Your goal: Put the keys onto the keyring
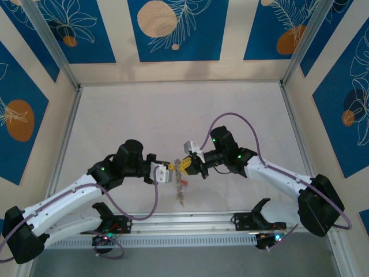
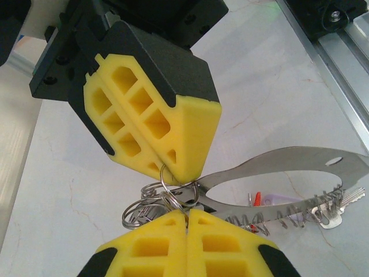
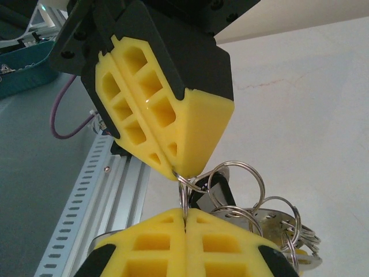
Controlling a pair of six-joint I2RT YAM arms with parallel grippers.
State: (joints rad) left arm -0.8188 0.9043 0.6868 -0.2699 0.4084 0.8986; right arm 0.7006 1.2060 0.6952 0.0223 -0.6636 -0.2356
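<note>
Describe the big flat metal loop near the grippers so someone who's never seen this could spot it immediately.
Over the pale table, the left gripper and right gripper meet fingertip to fingertip, pinching a bunch of small wire rings. The keyring juts sideways from that bunch: one broad, flat, shiny strip enclosing a long oval gap, unlike the thin round rings and tiny keys beside it.

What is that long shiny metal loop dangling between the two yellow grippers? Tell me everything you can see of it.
The large silvery metal keyring is a thin, flat, elongated loop, polished, with a small hole in its wider far end. Tiny silvery keys and a red tag hang along its lower edge. Its narrow end sits among small wire rings, which the shut left gripper and shut right gripper pinch tip to tip.
</note>
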